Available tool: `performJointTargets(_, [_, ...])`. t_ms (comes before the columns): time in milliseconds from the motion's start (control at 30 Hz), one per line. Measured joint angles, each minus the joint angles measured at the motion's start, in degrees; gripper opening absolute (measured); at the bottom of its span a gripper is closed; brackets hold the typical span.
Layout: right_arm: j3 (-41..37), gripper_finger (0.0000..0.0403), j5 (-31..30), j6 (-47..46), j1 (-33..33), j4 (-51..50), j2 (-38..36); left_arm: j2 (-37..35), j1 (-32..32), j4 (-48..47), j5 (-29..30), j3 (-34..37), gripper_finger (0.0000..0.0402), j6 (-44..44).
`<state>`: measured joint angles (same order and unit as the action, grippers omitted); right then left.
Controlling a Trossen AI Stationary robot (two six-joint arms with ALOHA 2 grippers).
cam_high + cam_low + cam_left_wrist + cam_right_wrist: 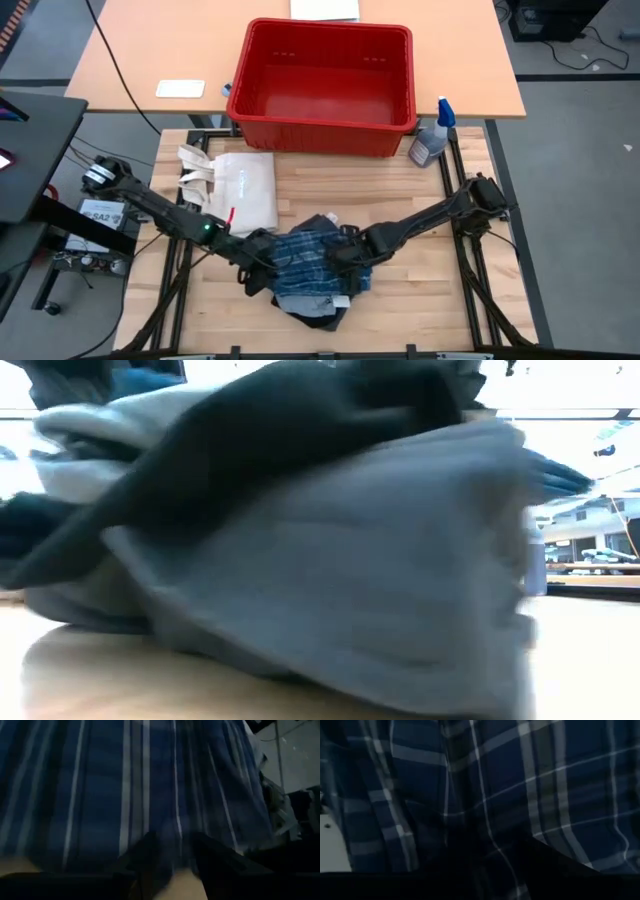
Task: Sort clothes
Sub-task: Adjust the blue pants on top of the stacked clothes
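The clothes lie in a heap at the table's middle. The blue-and-white plaid piece [305,255] is on top, over the dark charcoal-grey shorts [318,305], which rest on the wood. The low view shows the grey shorts [380,580] close up, with a black piece [270,430] draped over them. My left gripper [263,262] is at the plaid's left edge and my right gripper [347,255] at its right edge. Only the left one is shut on the plaid; the right one is part open. Plaid cloth fills both wrist views. My left gripper pinches a fold of the plaid piece [175,847] between its two fingers [145,857], coming in low from the table's left. The cloth lies on the heap; how many layers it has I cannot tell. My right gripper is part open at the plaid piece [495,850], its two dark fingers [550,860] apart, coming in low from the table's right. The view is dark, so neither the part nor the number of layers shows. The cloth rests on the heap.
A cream-white tote bag [240,185] lies flat left of the heap, towards the far edge. A red basket [325,85] stands past the far edge, with a spray bottle [432,140] at its right. Bare wood shows near both side edges of the table [440,300].
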<state>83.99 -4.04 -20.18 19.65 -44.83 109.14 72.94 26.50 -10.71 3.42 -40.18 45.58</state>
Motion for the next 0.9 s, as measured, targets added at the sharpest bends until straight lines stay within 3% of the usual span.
performJointTargets(133, [-0.3, 0.0160, 1.1, -3.3, 1.1, -5.3, -1.2, -2.7, 0.4, -2.8, -2.6, 0.3, 0.0137, 1.0])
performJointTargets(300, [0.3, 0.0160, -1.4, -5.1, 1.3, -4.9, -5.4, -7.5, 0.5, -5.5, -2.8, 0.2, 0.0137, 2.0])
performJointTargets(500, [0.7, 0.0160, -7.8, -4.9, 1.3, -3.0, -10.4, -11.9, 0.4, 4.0, 2.1, 0.1, 0.0137, 0.2])
performJointTargets(700, [0.7, 0.0160, -7.6, -1.8, 1.1, 10.3, -10.7, -7.8, -0.6, 9.6, 10.3, 0.1, 0.0137, -4.8])
performJointTargets(767, [0.8, 0.0160, -6.5, -1.7, 0.9, 16.6, -10.0, -4.9, -1.4, 9.9, 9.4, 0.1, 0.0137, -5.3])
performJointTargets(900, [0.8, 0.0160, -5.3, -0.5, 0.7, 19.8, -8.9, 0.7, -2.5, 9.4, 3.1, 0.1, 0.0137, -5.2])
